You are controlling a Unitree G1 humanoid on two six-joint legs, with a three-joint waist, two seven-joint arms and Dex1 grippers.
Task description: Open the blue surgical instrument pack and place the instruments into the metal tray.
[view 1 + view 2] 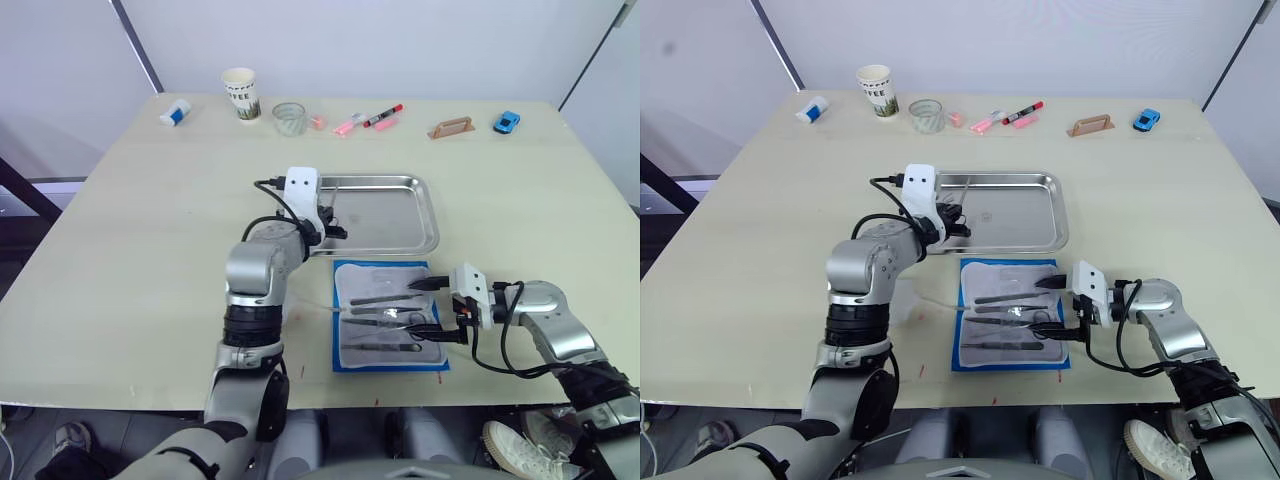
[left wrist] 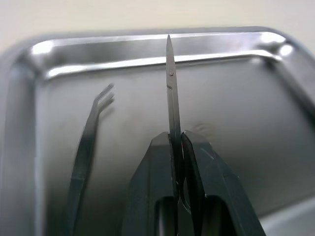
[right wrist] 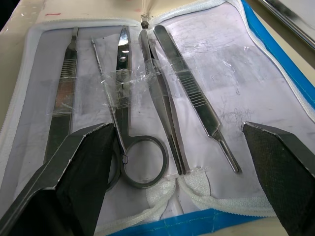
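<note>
L gripper (image 2: 178, 147) is over the left part of the tray (image 1: 425, 205), fingers pressed together on a slim pair of scissors (image 2: 170, 83). The blades point up out of the black fingers, closed, thin and sharp at the tip, with a small screw near the top. Beside it, a dark bent-tip tool (image 2: 91, 128) lies flat on the tray floor, w/ a forked end. The tray is shiny steel, shallow, rectangular, w/ rounded corners and a raised rim; it sits near the middle of the table (image 1: 120, 250), just behind the pack.

The pack (image 1: 388, 315) lies open and flat at the front edge of the table, blue border outside, pale grey-white lining inside, w/ a white zip edge. Instruments (image 3: 162, 93) are in a row on the lining, under clear plastic straps: a flat ribbed handle (image 3: 63, 83), a thin probe, ring-handled scissors (image 3: 129, 128), slim tweezers and a second flat ribbed handle (image 3: 194, 93). All silvery, smooth metal.

R gripper (image 3: 179, 167) is low at the right side of the pack, fingers spread wide, one beyond the far end of the row, the other over the scissors' rings, holding nothing. Whether the tips touch the lining, cannot tell.

Along the far edge of the table: a paper cup (image 1: 241, 94), a glass (image 1: 289, 118), pink and red markers (image 1: 366, 120), a wooden block, a blue toy car (image 1: 507, 122).
</note>
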